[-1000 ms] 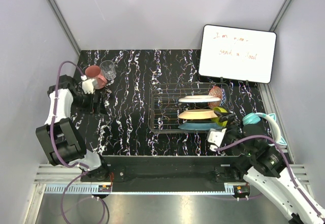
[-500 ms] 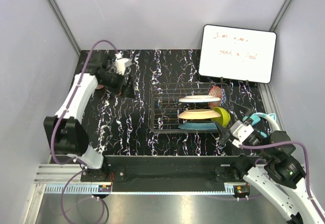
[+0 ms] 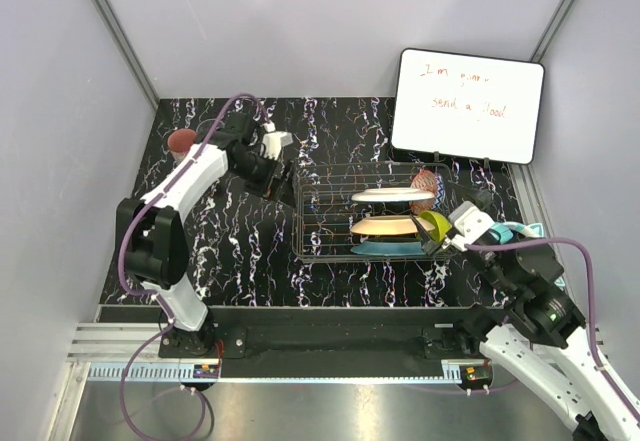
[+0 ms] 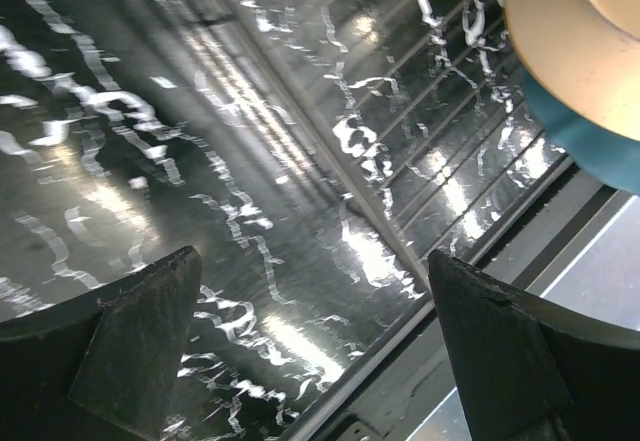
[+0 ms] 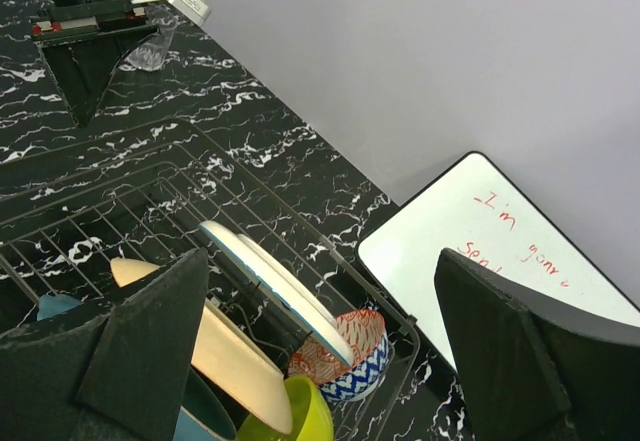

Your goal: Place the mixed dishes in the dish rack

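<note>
Left fingers spread, empty, dish rack below them. Right fingers also released, empty; white plate, peach plate between them, ahead.

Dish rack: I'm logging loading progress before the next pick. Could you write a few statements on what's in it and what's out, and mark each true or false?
1. Three plates stand on edge in the dish rack: white plate, peach plate, teal plate. True.
2. The pink mug is inside the rack. False: it sits on the table at the far left, outside the rack.
3. The lime-green bowl is in the rack beside the plates. True.
4. The left gripper holds the clear glass. False: it is open and empty; the glass stands on the table.
5. The right gripper is open. True.
</note>
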Action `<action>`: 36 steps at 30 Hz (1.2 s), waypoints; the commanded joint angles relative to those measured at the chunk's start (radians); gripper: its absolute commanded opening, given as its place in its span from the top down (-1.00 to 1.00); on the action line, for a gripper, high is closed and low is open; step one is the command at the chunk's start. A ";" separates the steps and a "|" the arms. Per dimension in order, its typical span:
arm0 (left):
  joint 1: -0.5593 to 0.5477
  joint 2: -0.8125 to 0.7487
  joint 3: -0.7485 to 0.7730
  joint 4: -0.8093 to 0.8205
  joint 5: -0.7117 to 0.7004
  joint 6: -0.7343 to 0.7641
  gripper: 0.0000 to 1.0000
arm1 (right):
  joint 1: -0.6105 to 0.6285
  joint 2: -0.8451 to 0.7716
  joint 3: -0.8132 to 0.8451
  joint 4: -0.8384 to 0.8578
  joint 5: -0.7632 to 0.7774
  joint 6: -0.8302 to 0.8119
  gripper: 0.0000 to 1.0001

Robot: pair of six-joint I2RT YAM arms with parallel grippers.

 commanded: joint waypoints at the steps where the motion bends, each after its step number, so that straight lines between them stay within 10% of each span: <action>1: -0.045 -0.012 -0.044 0.081 0.036 -0.058 -0.98 | -0.001 0.038 0.020 0.057 0.031 0.034 -0.99; 36: -0.056 -0.228 -0.488 0.162 -0.455 0.201 -0.98 | -0.001 0.165 -0.006 0.200 0.058 -0.009 -0.99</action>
